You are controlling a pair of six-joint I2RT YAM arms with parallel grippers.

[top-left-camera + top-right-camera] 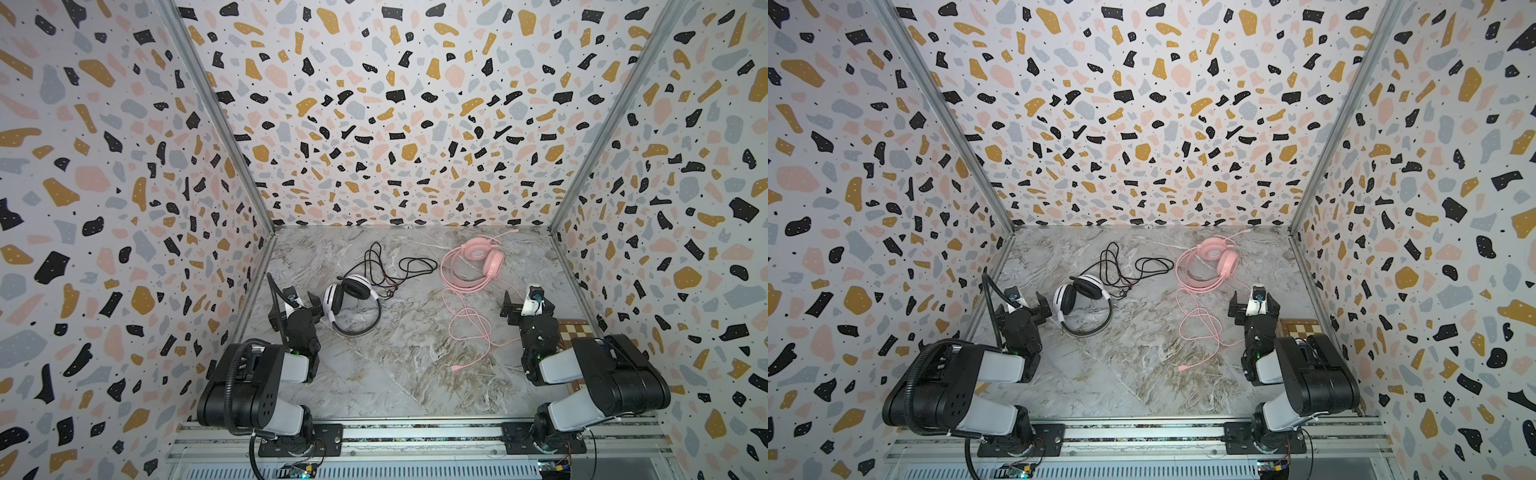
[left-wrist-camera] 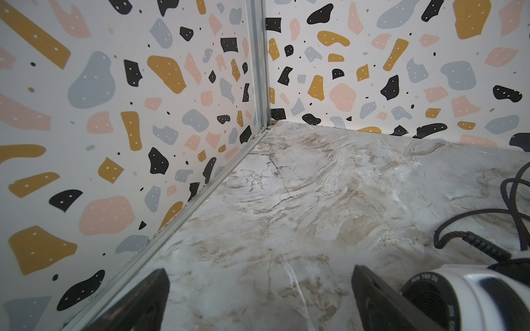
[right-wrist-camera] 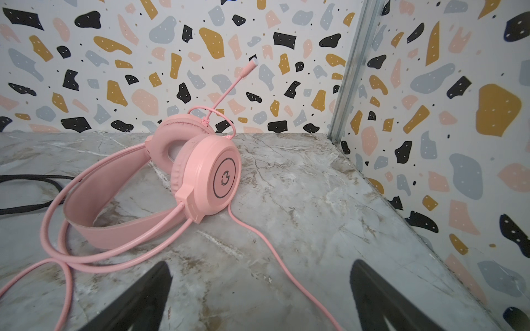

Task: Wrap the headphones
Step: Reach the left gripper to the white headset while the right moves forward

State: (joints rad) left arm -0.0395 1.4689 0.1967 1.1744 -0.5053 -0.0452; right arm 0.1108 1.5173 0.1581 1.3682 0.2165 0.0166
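Hovering released and empty, the left pincer (image 2: pixel 258 301) is already moving and the right pincer (image 3: pixel 258 301) is not yet starting. The white headset (image 1: pixel 353 299) is lying just beside the left, the pink headset (image 1: pixel 482 255) ahead of the right, cables sprawling over the desk (image 1: pixel 415 374). The next move is probably calling for pinching a cable end.

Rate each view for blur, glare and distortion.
Top views: even light, little glare, walls stretched by the wide lens. Left wrist: white headset cut off by the frame, jaws blurred. Right wrist: pink headset sharp, jaws blurred.

White headset (image 1: pixel 351 300) and pink headset (image 1: pixel 478 259) lie unwrapped.
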